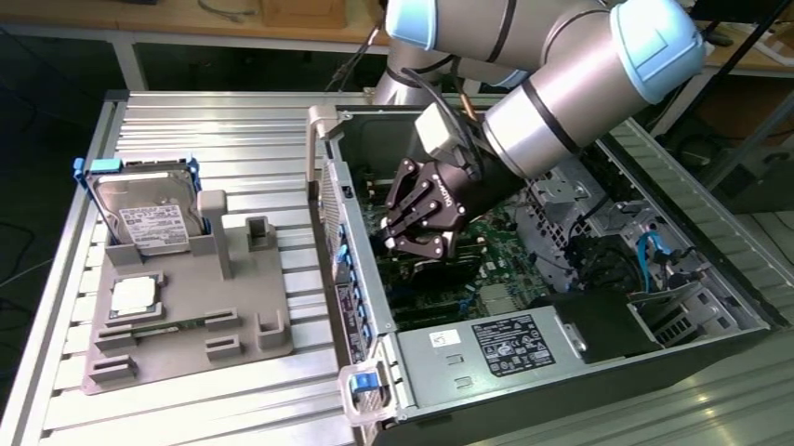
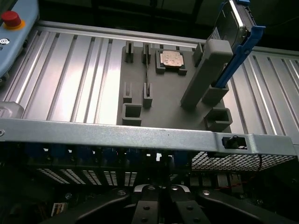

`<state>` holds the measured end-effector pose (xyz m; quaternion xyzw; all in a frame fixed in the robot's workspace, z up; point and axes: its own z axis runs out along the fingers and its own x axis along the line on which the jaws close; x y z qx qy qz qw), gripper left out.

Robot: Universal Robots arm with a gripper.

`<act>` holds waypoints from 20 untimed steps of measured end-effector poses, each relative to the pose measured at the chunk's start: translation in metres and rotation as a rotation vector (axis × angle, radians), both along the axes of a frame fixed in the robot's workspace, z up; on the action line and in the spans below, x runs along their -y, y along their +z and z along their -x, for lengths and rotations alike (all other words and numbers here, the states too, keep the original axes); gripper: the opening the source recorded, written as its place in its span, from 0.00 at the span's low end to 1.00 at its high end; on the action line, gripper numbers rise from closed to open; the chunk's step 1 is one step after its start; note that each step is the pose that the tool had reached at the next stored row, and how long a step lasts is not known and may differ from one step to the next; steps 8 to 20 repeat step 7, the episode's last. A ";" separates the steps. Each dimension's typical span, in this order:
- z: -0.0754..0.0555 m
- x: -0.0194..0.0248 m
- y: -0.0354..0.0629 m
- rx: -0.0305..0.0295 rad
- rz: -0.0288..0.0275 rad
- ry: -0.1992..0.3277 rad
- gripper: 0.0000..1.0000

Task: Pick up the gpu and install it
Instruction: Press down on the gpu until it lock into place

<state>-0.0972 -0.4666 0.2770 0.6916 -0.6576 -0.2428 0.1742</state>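
We see the arm [image 1: 583, 102] reaching down into the open PC case [image 1: 694, 307], with the end effector [image 1: 419, 243] low over the green motherboard [image 1: 496, 246], near the case wall on the exterior view's left. Its fingers [image 2: 154, 205] are closed all the way together in the wrist view. A dark flat piece sits right under the tips in the exterior view, likely the gpu [image 1: 437, 271], down among the motherboard slots; we can't tell if the end effector grips it or just touches it. The power supply [image 1: 496, 348] with its label lies at the near end of the case. On the ribbed aluminium table [image 1: 223, 130] at the exterior view's left, the grey fixture tray [image 1: 199, 325] stands beside the case. The silver hard drive [image 1: 149, 218] with blue handles stands upright at the tray's far end, against a grey post. The small square silver-topped chip [image 1: 134, 295] lies flat in its pocket just in front of the drive. In the wrist view, the case's metal edge rail [image 2: 140, 133] runs across between the end effector and the tray. A red button [image 2: 11, 18] on a pale blue device sits on the table well apart from the tray.
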 end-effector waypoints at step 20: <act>0.000 0.0000 -0.0005 0.0015 0.0001 0.000 0.11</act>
